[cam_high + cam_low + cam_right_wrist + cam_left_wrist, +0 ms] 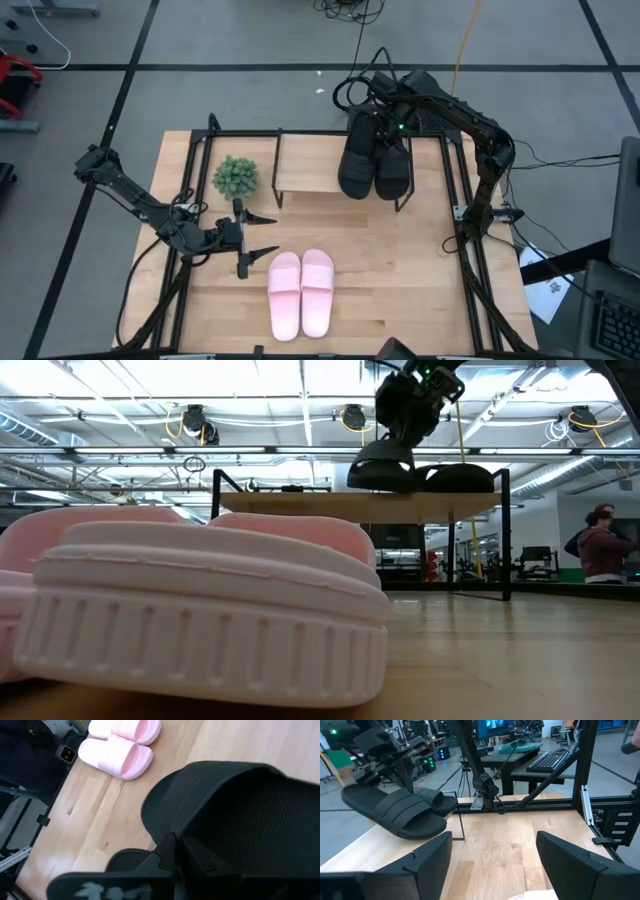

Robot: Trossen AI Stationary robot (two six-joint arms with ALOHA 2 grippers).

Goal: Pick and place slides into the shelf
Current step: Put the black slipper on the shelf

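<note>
Item: black slide (pixel 357 160), pinched in my right gripper (pixel 378 128), tilted over the shelf (pixel 305 165) beside its mate (pixel 393 167). Step: placing. Next: level, release. Pink pair (pixel 301 291) in front of the shelf; left gripper (pixel 262 235) spread, waiting nearby.

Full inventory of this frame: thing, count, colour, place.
Pink slides: 2, light pink, side by side on the table's near middle.
Black slides: 2, black, on the shelf's right end; the left one is held by the right pincer.
Shelf: 1, light wood top with black legs, far middle of the table.
Plant: 1, green, left of the shelf.
Table: 1, light wood with a black frame.
Person: 1, dark red top, in the room behind.
Left pincer: open, left of the pink slides.
Right pincer: shut on a black slide over the shelf.
</note>
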